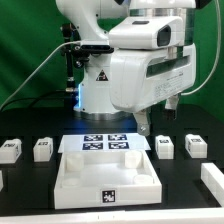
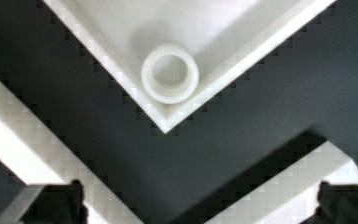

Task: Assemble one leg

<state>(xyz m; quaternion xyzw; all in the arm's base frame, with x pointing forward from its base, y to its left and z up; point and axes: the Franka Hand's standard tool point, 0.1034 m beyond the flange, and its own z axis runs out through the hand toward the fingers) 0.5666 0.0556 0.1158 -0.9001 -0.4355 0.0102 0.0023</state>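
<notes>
Marker board (image 1: pixel 105 143) behind the tray part (image 1: pixel 66 176) — legs (image 1: pixel 42 149) flanking both sides.

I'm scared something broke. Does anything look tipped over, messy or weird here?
Nothing stands out. The small white plastic block legs with black-and-white tags sit in a row, the big white square tray-like part lies flat, and the robot's hand is open over the table just outside its corner, holding nothing.

Each leg (image 1: pixel 42 149) is white with black-and-white square tags, the tray part (image 1: pixel 140 195) white, the table (image 1: pixel 25 195) black
</notes>
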